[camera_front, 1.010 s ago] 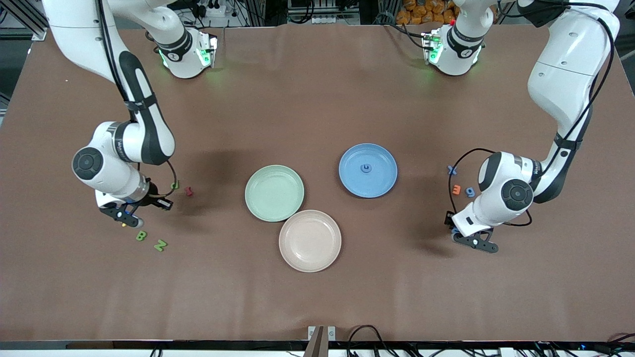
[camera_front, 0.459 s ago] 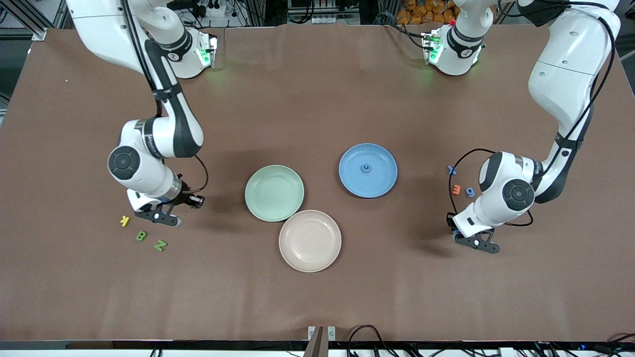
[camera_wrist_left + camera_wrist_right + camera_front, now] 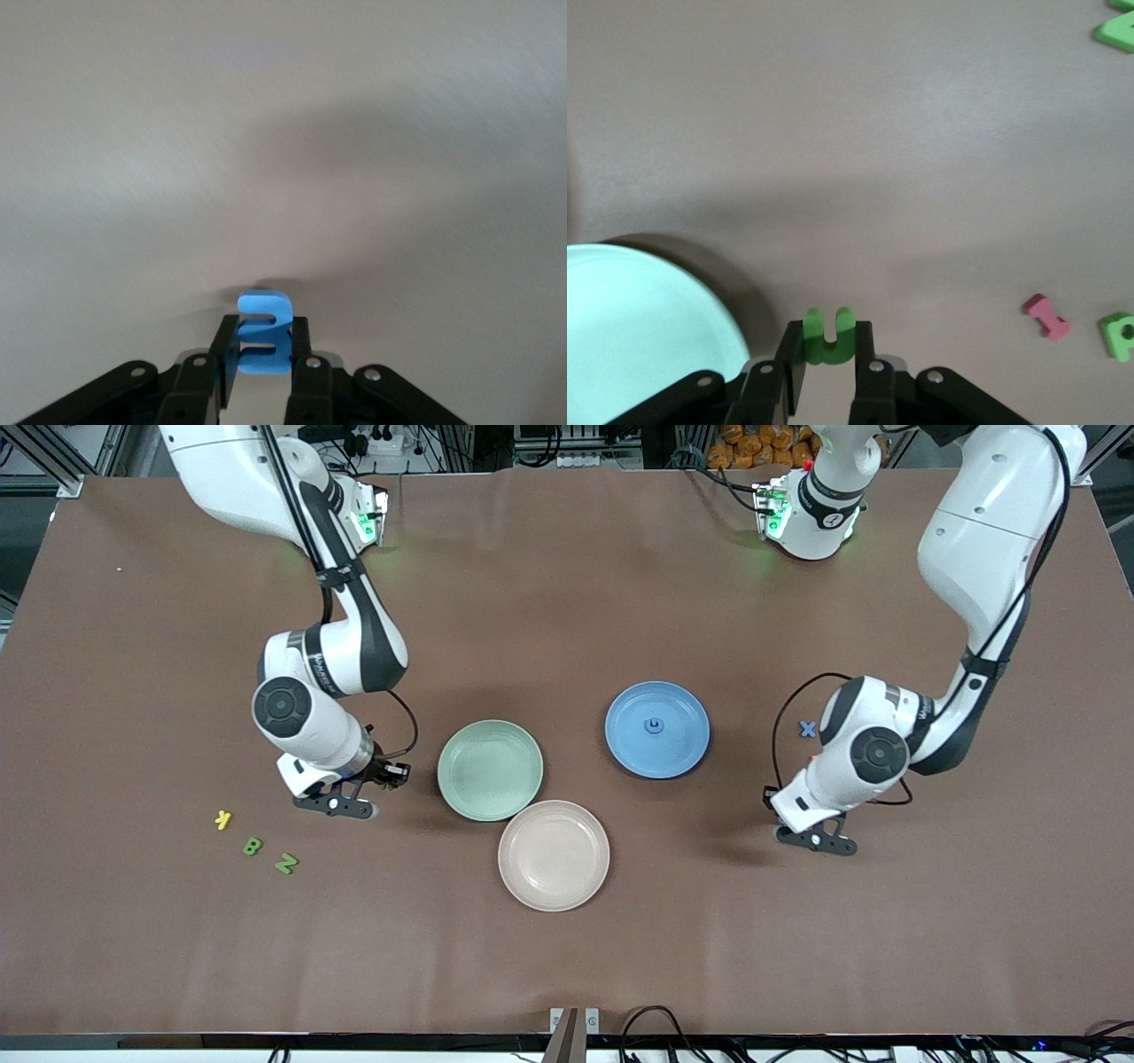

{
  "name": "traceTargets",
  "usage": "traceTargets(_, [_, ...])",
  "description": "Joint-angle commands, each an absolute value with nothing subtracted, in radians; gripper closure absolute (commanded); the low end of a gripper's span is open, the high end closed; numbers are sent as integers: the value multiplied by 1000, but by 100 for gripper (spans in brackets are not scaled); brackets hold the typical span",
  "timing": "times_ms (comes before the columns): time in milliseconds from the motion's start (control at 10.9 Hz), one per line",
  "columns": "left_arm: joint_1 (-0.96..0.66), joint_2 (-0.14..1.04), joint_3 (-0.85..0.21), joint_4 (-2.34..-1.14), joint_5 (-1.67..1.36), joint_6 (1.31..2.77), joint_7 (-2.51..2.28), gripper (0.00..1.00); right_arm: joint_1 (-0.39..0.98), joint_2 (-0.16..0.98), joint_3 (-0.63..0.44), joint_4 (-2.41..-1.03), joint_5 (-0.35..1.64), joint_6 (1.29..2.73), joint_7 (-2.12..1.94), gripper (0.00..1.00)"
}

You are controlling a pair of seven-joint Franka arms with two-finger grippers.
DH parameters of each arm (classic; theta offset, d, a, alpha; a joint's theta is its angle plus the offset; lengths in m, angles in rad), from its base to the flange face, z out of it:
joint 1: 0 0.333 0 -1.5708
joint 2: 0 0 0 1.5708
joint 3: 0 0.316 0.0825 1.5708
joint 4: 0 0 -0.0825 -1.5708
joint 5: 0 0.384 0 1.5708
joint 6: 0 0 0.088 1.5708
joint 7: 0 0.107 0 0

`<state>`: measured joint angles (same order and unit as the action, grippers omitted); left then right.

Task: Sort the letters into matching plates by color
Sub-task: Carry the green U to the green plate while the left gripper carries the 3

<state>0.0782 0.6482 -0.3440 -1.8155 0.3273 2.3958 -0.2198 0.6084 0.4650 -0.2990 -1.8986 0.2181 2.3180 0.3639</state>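
Front view: brown tabletop [image 3: 567, 957] under three plates [image 3: 490, 770].

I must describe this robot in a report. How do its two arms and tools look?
Both arms are glossy white with black joint bands and round dark grey joint caps. A thin black cable loops along each to the wrist. The left tool and right tool are black with two narrow fingers. Both bases glow green.

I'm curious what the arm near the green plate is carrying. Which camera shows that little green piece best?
The right wrist view: the green letter sits pinched in the right gripper, its forked shape plain. In the front view the right gripper hides nearly all of it. The left wrist view does not show it.
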Motion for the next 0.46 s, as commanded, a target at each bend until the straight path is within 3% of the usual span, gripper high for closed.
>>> traceTargets(0, [29, 516, -347, -1974, 301, 2393, -337, 100, 661, 529, -304, -1821, 212, 2299, 432, 85])
traceTargets(367, [29, 509, -472, -1990, 301, 2326, -515, 100, 703, 572, -282, -1772, 213, 2299, 526, 84])
